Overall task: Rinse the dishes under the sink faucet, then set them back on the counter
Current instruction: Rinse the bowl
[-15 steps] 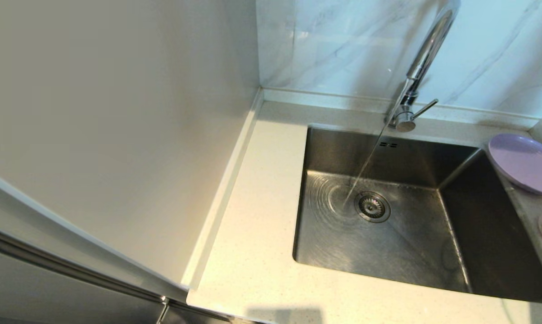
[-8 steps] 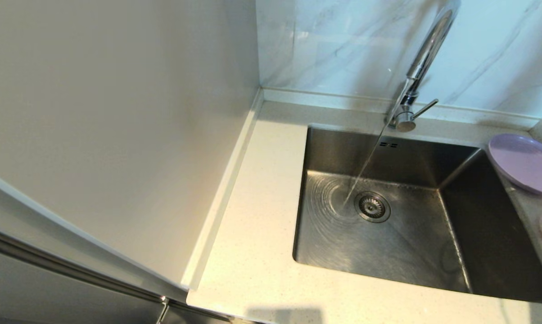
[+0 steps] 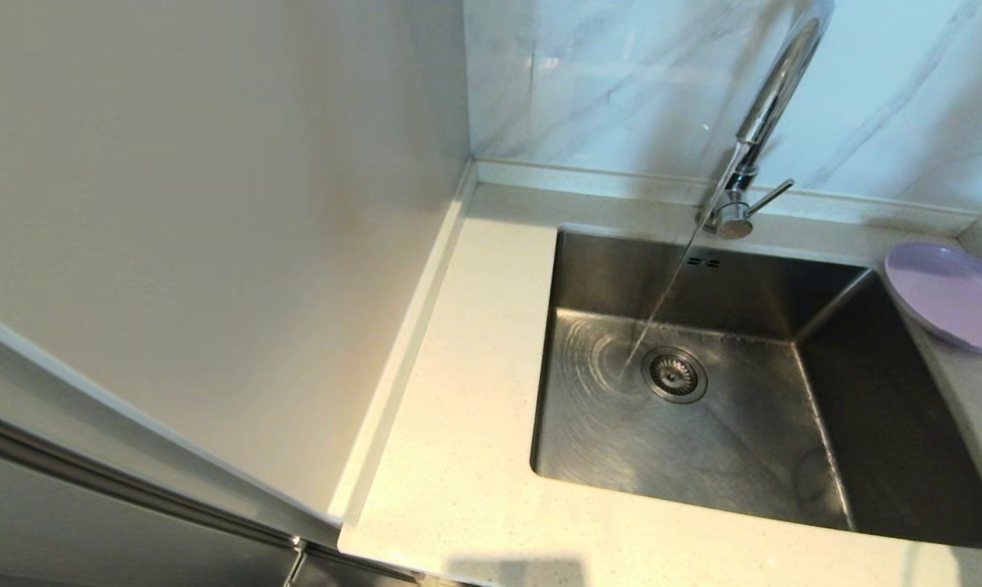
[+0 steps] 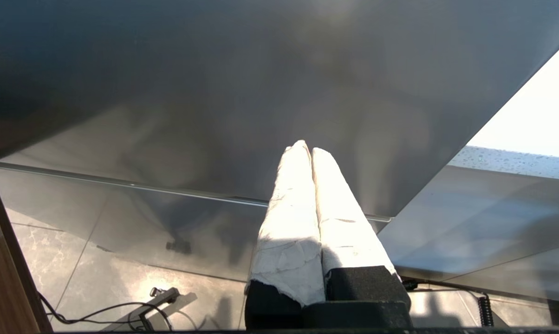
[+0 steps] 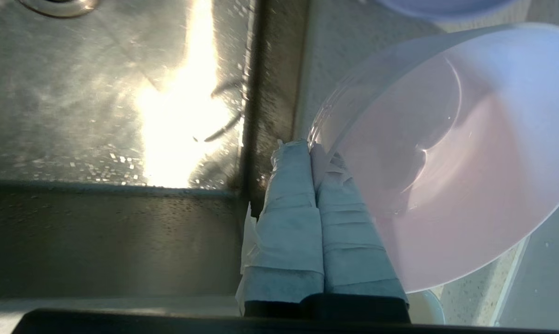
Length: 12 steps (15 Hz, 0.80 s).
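Head view: right hand point(image 5: 309, 144) and bowl point(image 5: 446, 157) gone from edge since earlier; hand clamps bowl rim.

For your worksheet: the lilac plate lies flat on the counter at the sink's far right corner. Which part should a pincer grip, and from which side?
Probably the rim of the lilac plate that overhangs the sink, approached from the basin side. It is shallow and flat, so only that edge leaves room for a finger beneath.

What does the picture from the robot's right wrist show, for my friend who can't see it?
The right pincer, shut, pinches the rim of a pale pink bowl and holds it tilted above the speckled counter. Beside it lies the wet steel sink, with a glare of light on its bottom.
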Motion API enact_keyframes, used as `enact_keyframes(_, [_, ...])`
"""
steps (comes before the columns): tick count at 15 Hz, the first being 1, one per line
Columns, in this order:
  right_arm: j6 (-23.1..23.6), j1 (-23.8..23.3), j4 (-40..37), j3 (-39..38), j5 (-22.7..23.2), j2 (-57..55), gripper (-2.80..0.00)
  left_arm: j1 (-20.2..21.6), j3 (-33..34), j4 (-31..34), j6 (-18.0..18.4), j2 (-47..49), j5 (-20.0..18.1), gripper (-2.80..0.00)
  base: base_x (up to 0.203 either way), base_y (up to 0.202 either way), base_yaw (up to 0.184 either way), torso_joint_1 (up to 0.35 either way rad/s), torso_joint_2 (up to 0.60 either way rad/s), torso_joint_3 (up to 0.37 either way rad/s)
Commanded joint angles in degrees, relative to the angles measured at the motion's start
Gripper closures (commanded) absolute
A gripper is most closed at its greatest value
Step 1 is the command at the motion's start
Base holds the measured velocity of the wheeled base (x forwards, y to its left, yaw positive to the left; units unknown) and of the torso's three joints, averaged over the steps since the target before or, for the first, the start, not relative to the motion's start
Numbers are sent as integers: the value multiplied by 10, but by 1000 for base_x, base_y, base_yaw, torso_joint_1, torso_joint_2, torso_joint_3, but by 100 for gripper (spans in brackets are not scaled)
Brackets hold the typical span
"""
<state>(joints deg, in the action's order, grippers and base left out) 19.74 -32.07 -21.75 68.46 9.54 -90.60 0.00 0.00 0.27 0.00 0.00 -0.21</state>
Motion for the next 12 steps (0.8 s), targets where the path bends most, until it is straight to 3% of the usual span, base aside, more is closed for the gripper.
enact_keyframes(1, [2, 27, 0, -2, 10, 37, 0, 0, 0, 0, 0, 0, 0, 0, 0, 0, 0, 0, 0, 0])
enact_keyframes(8, [5, 184, -1, -14, 26, 78, 0, 0, 0, 0, 0, 0, 0, 0, 0, 0, 0, 0, 0, 0])
enact_keyframes(12, [97, 268, -9, -13, 37, 94, 0, 0, 0, 0, 0, 0, 0, 0, 0, 0, 0, 0, 0, 0])
